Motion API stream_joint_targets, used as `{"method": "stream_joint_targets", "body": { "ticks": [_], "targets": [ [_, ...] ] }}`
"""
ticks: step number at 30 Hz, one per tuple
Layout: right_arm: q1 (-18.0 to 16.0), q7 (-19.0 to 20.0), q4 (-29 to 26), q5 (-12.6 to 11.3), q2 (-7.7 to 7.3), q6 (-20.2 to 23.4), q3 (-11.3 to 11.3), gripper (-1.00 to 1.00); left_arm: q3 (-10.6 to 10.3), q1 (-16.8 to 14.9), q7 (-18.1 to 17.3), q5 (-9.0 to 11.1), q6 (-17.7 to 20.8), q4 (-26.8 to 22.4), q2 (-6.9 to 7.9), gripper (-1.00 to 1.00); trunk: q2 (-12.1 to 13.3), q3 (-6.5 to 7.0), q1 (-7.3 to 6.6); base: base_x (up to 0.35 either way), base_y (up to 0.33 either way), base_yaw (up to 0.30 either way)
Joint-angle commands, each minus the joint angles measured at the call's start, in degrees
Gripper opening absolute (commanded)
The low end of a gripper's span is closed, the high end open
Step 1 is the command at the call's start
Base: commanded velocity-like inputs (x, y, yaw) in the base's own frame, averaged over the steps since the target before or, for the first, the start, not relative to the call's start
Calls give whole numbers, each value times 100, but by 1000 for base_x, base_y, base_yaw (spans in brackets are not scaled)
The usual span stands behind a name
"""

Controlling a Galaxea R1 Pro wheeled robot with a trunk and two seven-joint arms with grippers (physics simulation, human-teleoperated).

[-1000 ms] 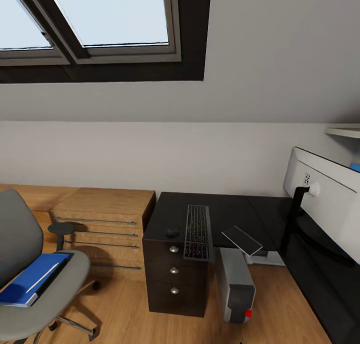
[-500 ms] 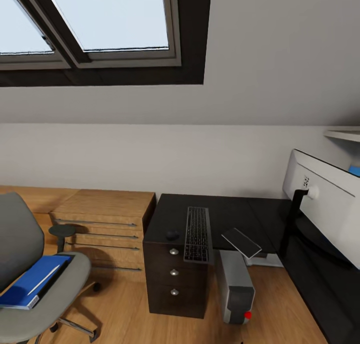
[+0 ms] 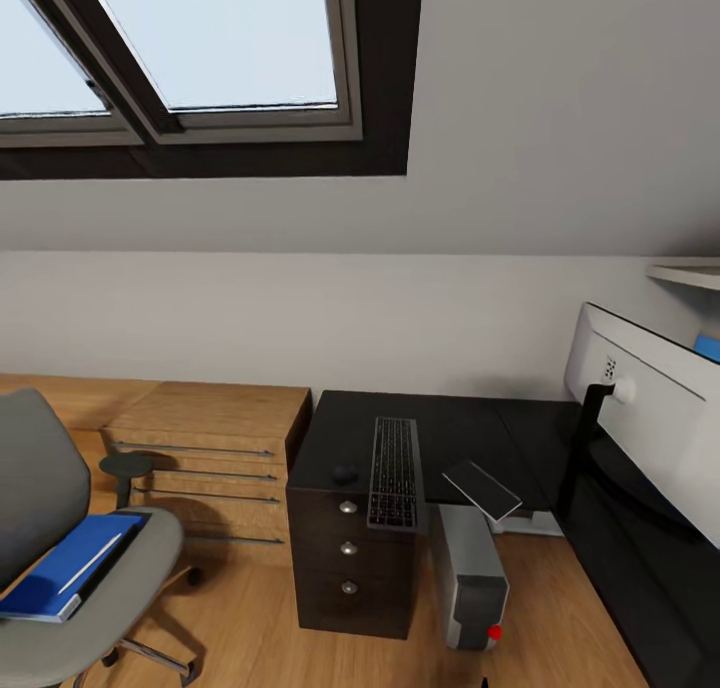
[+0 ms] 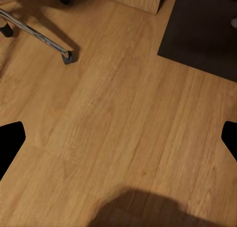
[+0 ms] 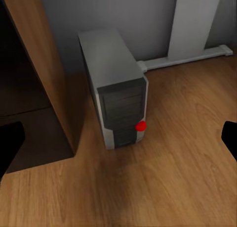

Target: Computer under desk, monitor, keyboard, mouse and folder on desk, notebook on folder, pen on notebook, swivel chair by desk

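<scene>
— Where's our folder point(image 3: 62, 571)?

— Flat on the chair point(image 3: 95, 608) seat near the backrest, pen point(image 3: 90, 564) on top. It looks stiff, thin, light; we'd pinch its long free edge.

— Our grippers?

— Left gripper point(image 4: 118, 138) and right gripper point(image 5: 118, 138): fingers spread wide, holding nothing.

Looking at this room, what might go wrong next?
The notebook juts past the desk edge above the computer; a bump might tip it off. The pen lies loose on the folder on the swivel chair, so lifting the folder could roll it away.
</scene>
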Motion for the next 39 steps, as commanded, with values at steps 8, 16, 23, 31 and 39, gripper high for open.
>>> {"method": "stream_joint_targets", "body": {
  "ticks": [8, 16, 23, 31, 39],
  "targets": [
    [-3, -7, 11, -16, 5, -215, -3, 100, -21, -4, 24, 42, -22, 2, 2, 100, 317, 136, -176, 0, 0, 0],
    [-3, -2, 15, -16, 7, -251, -3, 100, -21, -4, 26, 42, -22, 2, 2, 100, 638, 280, -351, 0, 0, 0],
    [-3, 1, 23, -15, 28, -256, -2, 100, -21, -4, 27, 42, -22, 2, 2, 100, 918, 405, -505, 0, 0, 0],
    [-3, -16, 19, -20, 33, -256, 2, 100, -23, -4, 26, 42, -11, 13, 4, 100, 1239, 549, -681, 0, 0, 0],
    [-6, -2, -41, -2, 10, -252, 27, 100, -90, -6, 26, 29, -11, 204, -231, 100, 1560, 693, -857, 0, 0, 0]
  ]
}}
